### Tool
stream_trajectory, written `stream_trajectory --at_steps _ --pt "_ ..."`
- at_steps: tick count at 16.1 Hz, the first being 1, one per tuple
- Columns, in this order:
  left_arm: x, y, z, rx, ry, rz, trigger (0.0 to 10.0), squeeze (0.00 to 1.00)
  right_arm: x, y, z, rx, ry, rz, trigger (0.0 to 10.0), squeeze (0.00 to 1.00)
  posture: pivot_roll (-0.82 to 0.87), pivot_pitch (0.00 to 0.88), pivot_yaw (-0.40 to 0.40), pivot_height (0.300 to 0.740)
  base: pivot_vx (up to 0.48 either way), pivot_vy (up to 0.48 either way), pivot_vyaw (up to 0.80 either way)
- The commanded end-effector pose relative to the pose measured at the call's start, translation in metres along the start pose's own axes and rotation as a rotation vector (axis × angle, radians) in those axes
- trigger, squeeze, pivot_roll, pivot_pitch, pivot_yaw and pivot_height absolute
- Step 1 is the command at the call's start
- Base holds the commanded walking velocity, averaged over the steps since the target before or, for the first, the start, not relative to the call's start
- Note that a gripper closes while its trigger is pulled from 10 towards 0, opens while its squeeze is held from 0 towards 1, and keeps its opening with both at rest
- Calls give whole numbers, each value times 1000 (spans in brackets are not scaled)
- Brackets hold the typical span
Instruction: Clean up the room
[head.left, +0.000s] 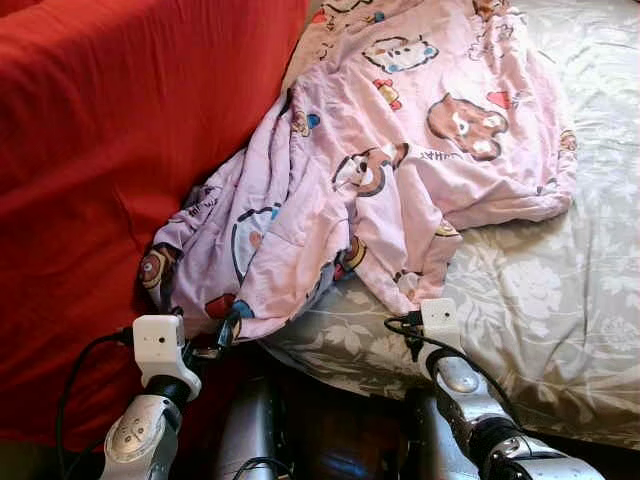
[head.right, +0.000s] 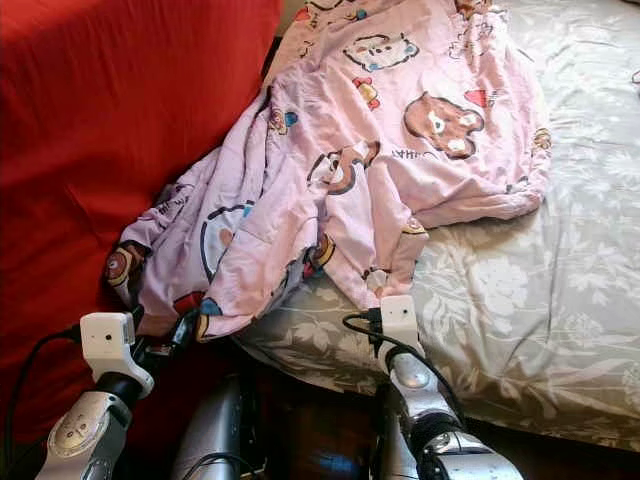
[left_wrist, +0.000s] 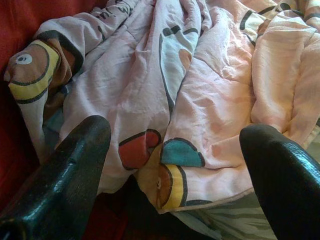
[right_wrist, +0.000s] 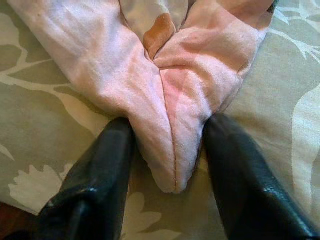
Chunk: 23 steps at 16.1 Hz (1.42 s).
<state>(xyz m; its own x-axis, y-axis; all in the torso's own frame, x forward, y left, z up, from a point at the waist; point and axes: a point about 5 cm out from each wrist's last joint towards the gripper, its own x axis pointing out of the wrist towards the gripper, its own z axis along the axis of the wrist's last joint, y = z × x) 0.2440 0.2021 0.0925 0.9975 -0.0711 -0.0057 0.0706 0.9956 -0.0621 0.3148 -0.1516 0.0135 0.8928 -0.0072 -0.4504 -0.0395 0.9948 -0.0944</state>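
Right claw pinching blanket tip at lower centre; left claw spread, facing hem just ahead, lower left, on bed.

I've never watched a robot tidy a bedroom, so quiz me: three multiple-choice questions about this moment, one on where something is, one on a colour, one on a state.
1. Where does the pink cartoon blanket lie?
A. On the floral bedsheet
B. On the floor
C. In a basket

2. What colour is the cover beside the blanket?
A. Blue
B. Red
C. White

3. How is the right gripper?
A. Hanging idle
B. Holding a cup
C. Fingers on either side of a blanket fold

Answers: 1 A, it spreads over the sheet; 2 B, plainly red; 3 C, the fold sits between its fingers, while the left gripper is open.
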Motion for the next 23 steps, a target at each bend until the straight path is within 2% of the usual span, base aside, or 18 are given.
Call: stream_trajectory --at_steps 1,8,12,15,21,22,23 --pt "-2 4 -3 6 24 7 10000 0 -1 5 -5 23 11 11 0 0 211 242 55 587 0 0 0" --pt "4 4 -5 6 25 10 10000 0 -3 7 -10 30 13 19 0 0 208 209 48 587 0 0 0" --pt "13 3 -12 -4 31 19 10000 0 -5 -4 -13 54 3 -21 0 0 192 162 31 587 0 0 0" --pt "19 4 -19 -14 40 28 10000 0 -7 -11 -13 136 -28 -54 0 0 163 123 17 587 0 0 0" --pt "36 -3 -36 -41 62 36 10000 0 -19 -5 -28 198 -120 -10 0 0 111 42 -12 587 0 0 0" --pt "36 -2 -40 -40 70 40 10000 0 -21 -1 -29 209 -133 14 2706 0 108 39 -12 587 0 0 0" --pt "37 -2 -43 -41 75 45 10000 0 -23 0 -29 197 -159 26 10000 0 98 30 -15 587 0 0 0"
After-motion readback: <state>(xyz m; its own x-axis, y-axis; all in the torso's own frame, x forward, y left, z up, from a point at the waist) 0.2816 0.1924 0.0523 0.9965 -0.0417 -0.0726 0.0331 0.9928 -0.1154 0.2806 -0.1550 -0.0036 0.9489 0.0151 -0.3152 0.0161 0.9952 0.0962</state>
